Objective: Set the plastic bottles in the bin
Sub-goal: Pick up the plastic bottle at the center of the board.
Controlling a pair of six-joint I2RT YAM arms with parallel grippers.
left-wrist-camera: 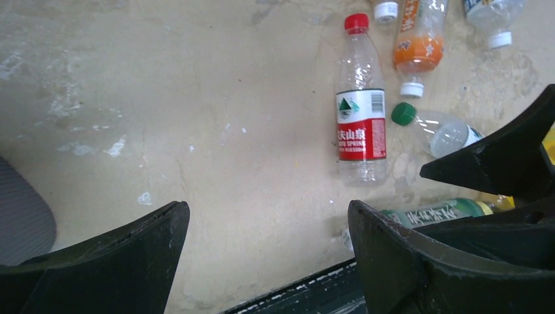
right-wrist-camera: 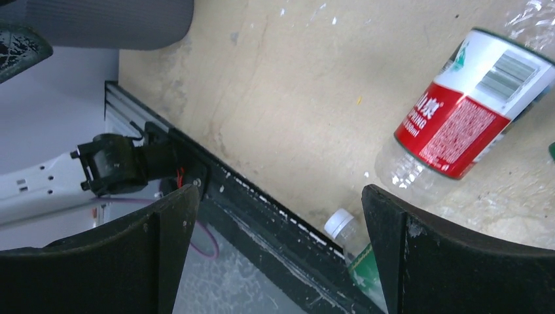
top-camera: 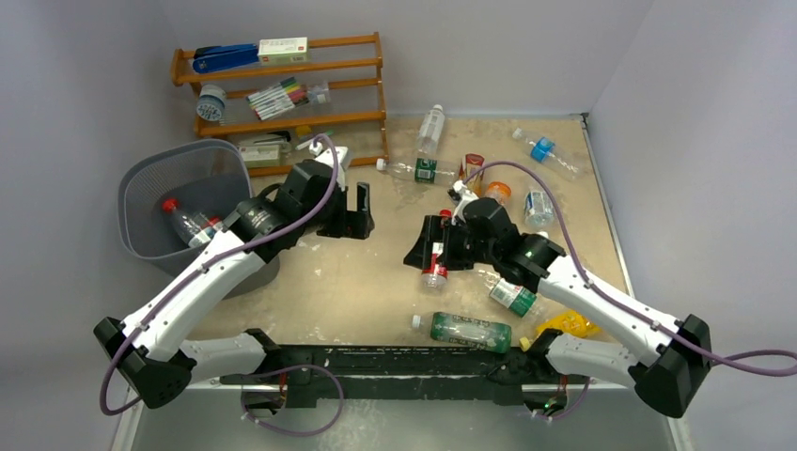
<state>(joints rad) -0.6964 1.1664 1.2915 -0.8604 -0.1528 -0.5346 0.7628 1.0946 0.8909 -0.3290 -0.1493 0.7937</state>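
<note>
The grey bin (top-camera: 179,193) stands at the left with a red-capped bottle (top-camera: 188,224) inside. My left gripper (top-camera: 355,211) is open and empty, just right of the bin; its wrist view shows bare table between its fingers (left-wrist-camera: 268,222). My right gripper (top-camera: 428,249) is open and empty (right-wrist-camera: 280,203), high over the table's middle. A clear bottle with a red label (top-camera: 434,272) lies beside it, outside the right finger (right-wrist-camera: 471,118), and shows in the left wrist view (left-wrist-camera: 360,118). A green bottle (top-camera: 470,330) lies near the front edge.
More bottles lie scattered at the back right: a clear one (top-camera: 429,127), a blue-labelled one (top-camera: 545,150), an orange one (left-wrist-camera: 419,39) and a green-capped one (top-camera: 512,296). A yellow bottle (top-camera: 569,324) lies by the right arm. The orange wooden rack (top-camera: 282,94) stands behind the bin.
</note>
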